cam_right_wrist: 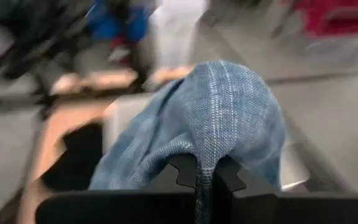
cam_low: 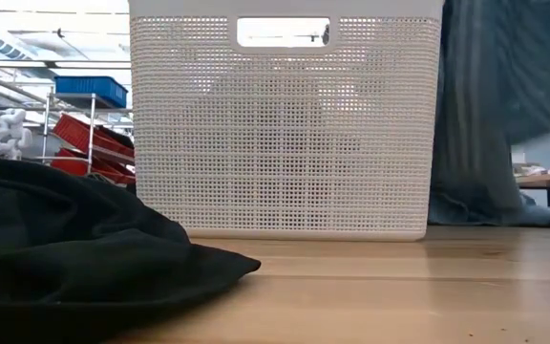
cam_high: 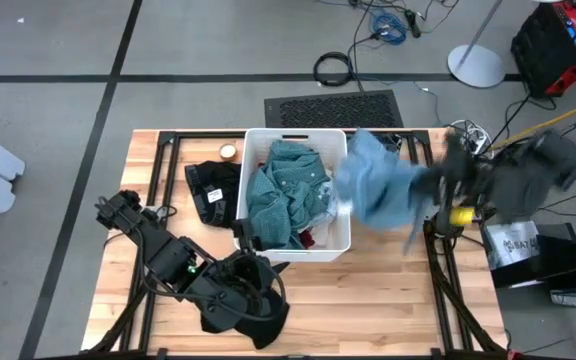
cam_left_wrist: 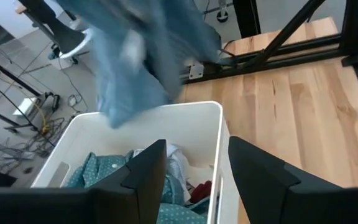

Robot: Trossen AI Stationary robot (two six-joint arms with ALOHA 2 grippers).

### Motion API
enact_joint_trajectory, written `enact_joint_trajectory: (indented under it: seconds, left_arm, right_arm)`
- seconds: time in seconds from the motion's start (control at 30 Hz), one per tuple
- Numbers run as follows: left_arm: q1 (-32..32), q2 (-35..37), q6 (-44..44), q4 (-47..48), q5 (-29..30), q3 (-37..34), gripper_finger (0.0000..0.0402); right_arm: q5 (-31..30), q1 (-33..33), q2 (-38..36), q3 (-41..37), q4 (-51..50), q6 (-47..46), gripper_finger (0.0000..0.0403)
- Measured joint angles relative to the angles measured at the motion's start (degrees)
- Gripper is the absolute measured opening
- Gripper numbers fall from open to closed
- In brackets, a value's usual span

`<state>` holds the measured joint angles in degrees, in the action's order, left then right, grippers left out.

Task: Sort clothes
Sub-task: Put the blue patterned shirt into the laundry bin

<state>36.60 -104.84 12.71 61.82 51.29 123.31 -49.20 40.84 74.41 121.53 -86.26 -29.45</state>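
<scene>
Aloft, right gripper (cam_right_wrist: 205,177) clamped on light blue woven garment (cam_high: 378,185) beside white perforated plastic bin (cam_high: 340,240). Left gripper (cam_left_wrist: 191,177) parted, empty, over black cloth (cam_high: 253,315) on bench (cam_high: 388,300).

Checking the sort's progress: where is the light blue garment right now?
In the high view the light blue garment hangs in the air off the white bin's right side, pinched in the shut right gripper, above the table's right part.
</scene>
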Motion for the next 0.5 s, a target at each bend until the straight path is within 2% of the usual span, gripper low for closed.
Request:
enact_joint_trajectory:
  seconds: [0.07,0.2,0.4,0.5]
  left_arm:
    - [0.3,0.0,0.54,-0.04,0.02,0.0,0.0184]
    - [0.72,-0.02,0.56,-0.04,-0.02,0.0,0.0184]
    - [0.7,-0.02,1.95,0.0,-0.02,0.0,0.0184]
    - [0.71,-0.02,2.08,-0.04,-0.02,0.0,0.0184]
  right_arm:
    - [2.66,3.89,0.9,-4.93,1.56,-4.6,0.0]
    - [4.48,11.9,2.67,-12.7,13.75,-6.87,0.0]
    - [-0.63,23.11,8.42,-15.83,35.74,-0.12,0.0]
    - [-8.54,27.11,11.17,-15.82,36.33,-2.12,0.0]
